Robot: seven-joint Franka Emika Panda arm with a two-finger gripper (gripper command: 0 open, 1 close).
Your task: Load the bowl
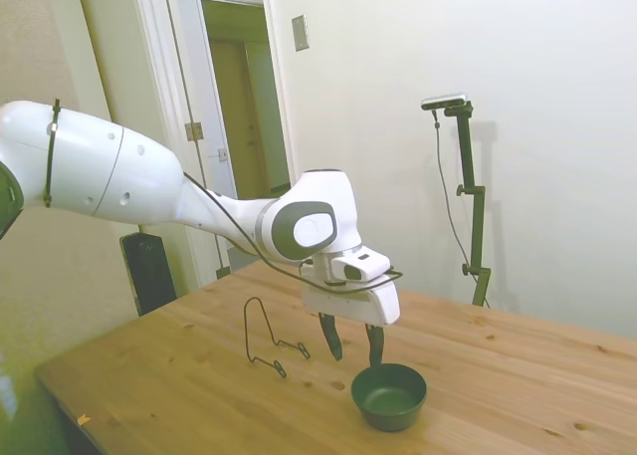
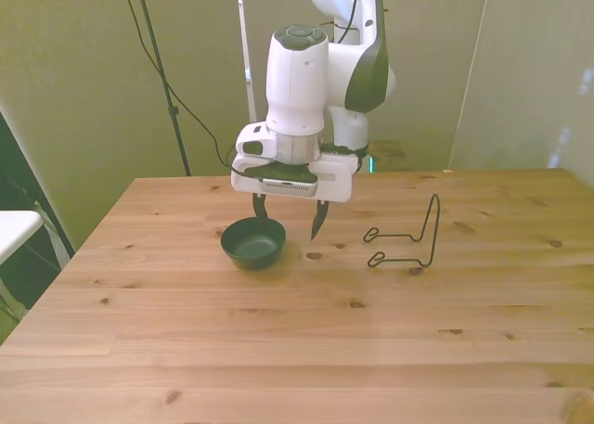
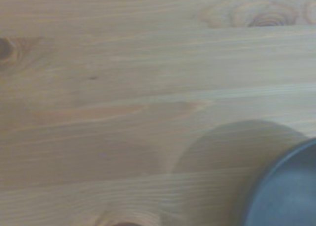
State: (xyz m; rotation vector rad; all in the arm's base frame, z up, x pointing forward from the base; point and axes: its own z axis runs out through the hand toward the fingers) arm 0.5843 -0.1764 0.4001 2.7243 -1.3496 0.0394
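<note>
Bowl (image 2: pixel 252 241) sits beneath the downward-pointing, spread pincer (image 2: pixel 289 218).

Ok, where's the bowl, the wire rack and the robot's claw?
Bowl (image 2: pixel 252 243): front view, on its dark inside.
Rack (image 2: pixel 435 231): front view, on its tall upright loop.
Claw (image 2: pixel 289 218): front view, midway between the two open fingertips.
</note>
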